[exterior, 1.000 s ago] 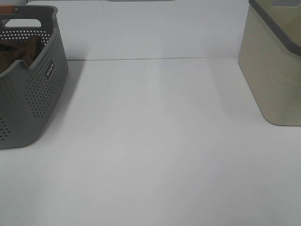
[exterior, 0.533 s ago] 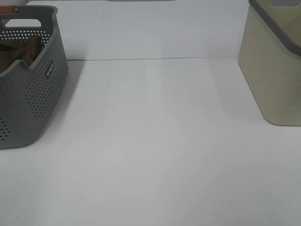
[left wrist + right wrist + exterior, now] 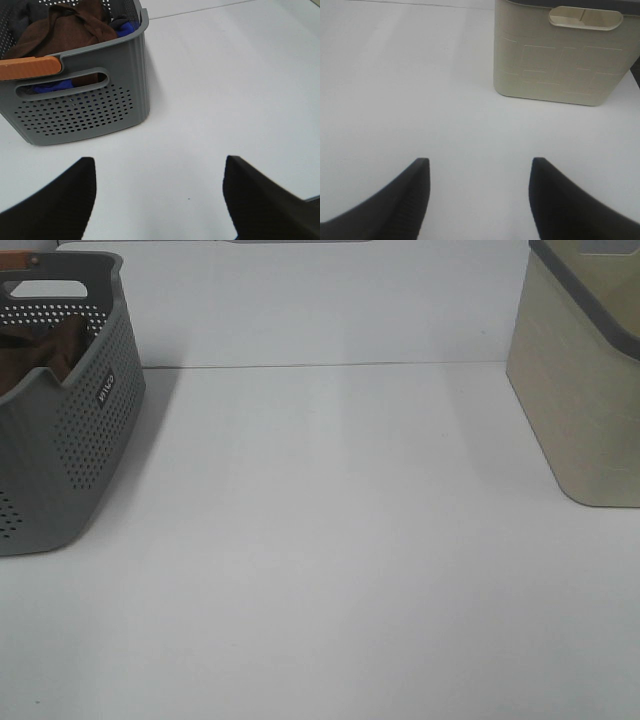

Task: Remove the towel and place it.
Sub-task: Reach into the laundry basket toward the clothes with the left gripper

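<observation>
White table [image 3: 330, 570], bare and open from a grey perforated laundry basket [image 3: 70, 430] across to a beige bin [image 3: 585, 390] with a dark grey rim, which stands well apart from the basket on the opposite side. These two containers are what stands in the way. The basket's top is open to reach from above. Its high walls close off the sides, and an orange grip [image 3: 30, 67] sits on one rim above a handle slot. Inside, a brown towel [image 3: 60, 30] is heaped over dark grey and blue clothes [image 3: 125, 26], nearly to the rim.
</observation>
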Robot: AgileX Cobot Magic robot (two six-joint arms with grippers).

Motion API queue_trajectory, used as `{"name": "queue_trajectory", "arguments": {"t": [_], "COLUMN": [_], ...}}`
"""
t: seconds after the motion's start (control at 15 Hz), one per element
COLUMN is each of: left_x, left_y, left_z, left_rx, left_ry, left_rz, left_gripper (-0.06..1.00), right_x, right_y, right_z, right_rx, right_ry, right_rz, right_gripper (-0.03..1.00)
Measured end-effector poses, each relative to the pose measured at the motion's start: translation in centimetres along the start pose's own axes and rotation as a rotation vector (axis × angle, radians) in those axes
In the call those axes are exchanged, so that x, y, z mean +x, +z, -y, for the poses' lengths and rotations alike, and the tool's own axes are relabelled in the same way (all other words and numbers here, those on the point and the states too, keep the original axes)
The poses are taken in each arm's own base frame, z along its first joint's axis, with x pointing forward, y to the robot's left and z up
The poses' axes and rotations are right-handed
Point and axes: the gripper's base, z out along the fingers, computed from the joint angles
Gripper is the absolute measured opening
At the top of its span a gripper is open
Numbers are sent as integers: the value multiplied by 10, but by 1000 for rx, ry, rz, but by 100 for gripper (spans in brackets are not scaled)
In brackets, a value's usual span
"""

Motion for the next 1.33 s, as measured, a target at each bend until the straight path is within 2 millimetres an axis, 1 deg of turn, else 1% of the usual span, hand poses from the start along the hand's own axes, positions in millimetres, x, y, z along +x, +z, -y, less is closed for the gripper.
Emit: {"name": "queue_trajectory", "arguments": {"t": [1.33], "left_x": [0], "left_y": [0], "left_z": [0], "left_rx": [0], "left_ry": [0], "left_rz": [0], "left_gripper": [68], "right_x": [0], "right_y": [0], "right_z": [0], "right_rx": [0], "right_ry": [0], "right_rz": [0], "right_gripper": [57]}}
